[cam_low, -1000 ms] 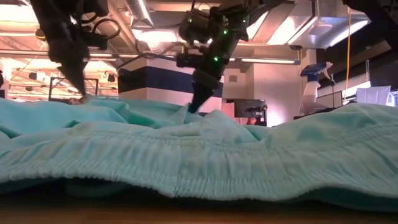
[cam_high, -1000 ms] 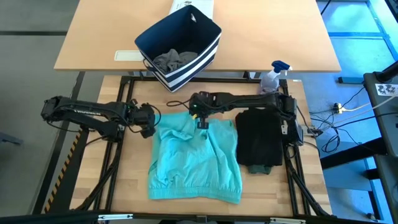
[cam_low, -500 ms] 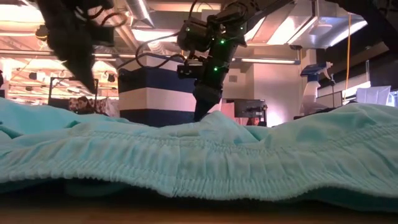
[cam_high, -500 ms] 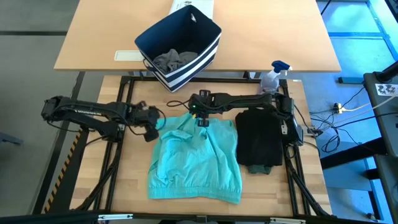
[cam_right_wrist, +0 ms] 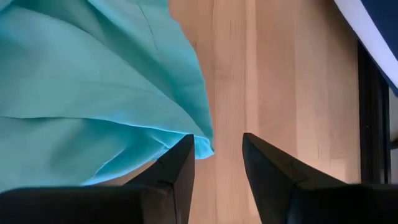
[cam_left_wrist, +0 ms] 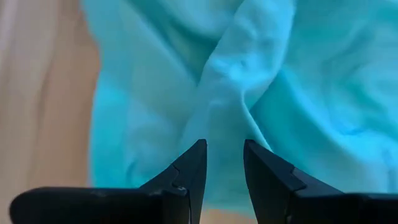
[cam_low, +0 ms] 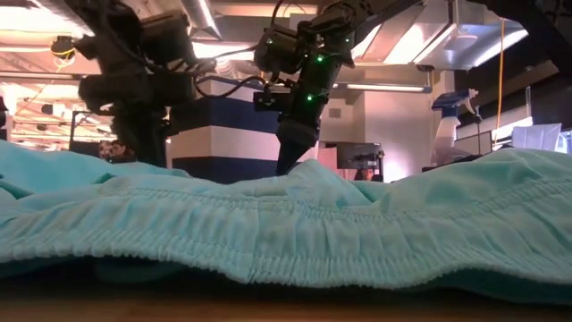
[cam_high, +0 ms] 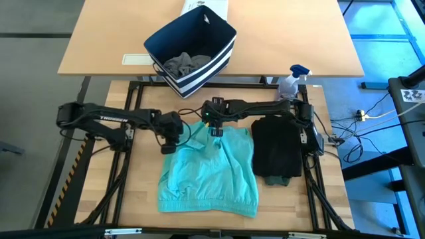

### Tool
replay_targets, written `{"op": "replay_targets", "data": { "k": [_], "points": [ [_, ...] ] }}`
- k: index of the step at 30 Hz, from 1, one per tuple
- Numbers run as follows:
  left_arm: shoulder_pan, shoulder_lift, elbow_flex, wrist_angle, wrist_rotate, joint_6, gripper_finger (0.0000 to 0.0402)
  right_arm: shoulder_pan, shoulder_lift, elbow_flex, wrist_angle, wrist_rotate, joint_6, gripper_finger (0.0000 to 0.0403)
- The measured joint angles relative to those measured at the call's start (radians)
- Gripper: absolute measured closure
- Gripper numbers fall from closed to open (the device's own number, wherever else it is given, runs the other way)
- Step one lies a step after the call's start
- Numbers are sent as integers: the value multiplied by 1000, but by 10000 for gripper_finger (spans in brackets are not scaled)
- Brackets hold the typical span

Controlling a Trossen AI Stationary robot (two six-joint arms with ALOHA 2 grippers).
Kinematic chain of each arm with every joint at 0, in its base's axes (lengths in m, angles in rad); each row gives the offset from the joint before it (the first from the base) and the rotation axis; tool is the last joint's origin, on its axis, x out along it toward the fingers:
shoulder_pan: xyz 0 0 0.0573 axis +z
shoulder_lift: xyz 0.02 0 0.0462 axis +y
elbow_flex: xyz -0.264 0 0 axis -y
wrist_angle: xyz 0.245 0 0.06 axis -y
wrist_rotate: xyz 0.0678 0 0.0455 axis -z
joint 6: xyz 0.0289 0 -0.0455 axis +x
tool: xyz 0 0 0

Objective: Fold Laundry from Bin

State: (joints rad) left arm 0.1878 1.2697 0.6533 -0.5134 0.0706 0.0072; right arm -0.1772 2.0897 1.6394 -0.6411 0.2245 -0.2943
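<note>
The teal piece (cam_high: 207, 169) lies spread and wrinkled on the table's middle, with its gathered hem at the near edge (cam_low: 295, 241). My left gripper (cam_high: 172, 137) is open, pointing down over a raised fold at the piece's far left corner (cam_left_wrist: 217, 93). My right gripper (cam_high: 216, 129) is open at the piece's far edge, and a corner of cloth (cam_right_wrist: 200, 144) lies between its fingers. A folded black garment (cam_high: 275, 149) lies on the table's right. The navy striped bin (cam_high: 192, 46) stands on the far table, with a grey garment (cam_high: 186, 64) in it. My left gripper's fingers (cam_left_wrist: 194, 163) stand on either side of the raised fold (cam_left_wrist: 221, 118), pointing down; I cannot tell whether they touch it. My right gripper's fingers (cam_right_wrist: 180, 163) point down at the far edge; the cloth corner (cam_right_wrist: 203, 148) lies beside one finger, and I cannot tell whether it touches.
A spray bottle (cam_high: 292, 79) stands at the table's far right corner. A white printed box (cam_high: 207, 8) is behind the bin. Bare wood (cam_high: 143, 179) shows to the left of the teal piece and along the near edge.
My left gripper has moved toward the table's right edge, from beside the teal piece to over its far left corner. My right gripper has stayed at the far edge. The far left corner of the cloth now lies bunched under the left gripper.
</note>
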Motion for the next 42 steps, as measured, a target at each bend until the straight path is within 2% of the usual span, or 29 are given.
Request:
{"op": "replay_targets", "data": {
  "k": [3, 7, 15, 20, 24, 26, 32, 37, 42],
  "points": [
    [42, 31, 0, 49, 82, 32, 301, 0, 0, 0, -1, 0, 0, 267],
    [79, 105, 0, 51, 129, 60, 301, 0, 0, 0, -1, 0, 0, 267],
    [89, 210, 0, 93, 248, 116, 301, 0, 0, 0, -6, -9, -3, 267],
    [89, 197, 0, 86, 199, 155, 317, 0, 0, 0, -5, -9, -20, 267],
    [89, 142, 0, 79, 140, 161, 381, 0, 0, 1, -5, -9, -21, 267],
    [89, 102, 0, 79, 123, 159, 394, 0, 0, 1, -5, -9, -20, 267],
    [89, -6, 0, 61, 93, 156, 400, 0, 0, 1, -4, -9, -20, 267],
    [89, -17, 0, 103, 156, 156, 397, 0, 0, 1, -2, -12, -20, 267],
    [97, 18, 0, 181, 190, 194, 360, 0, 0, 1, 16, -42, -18, 267]
  ]
}}
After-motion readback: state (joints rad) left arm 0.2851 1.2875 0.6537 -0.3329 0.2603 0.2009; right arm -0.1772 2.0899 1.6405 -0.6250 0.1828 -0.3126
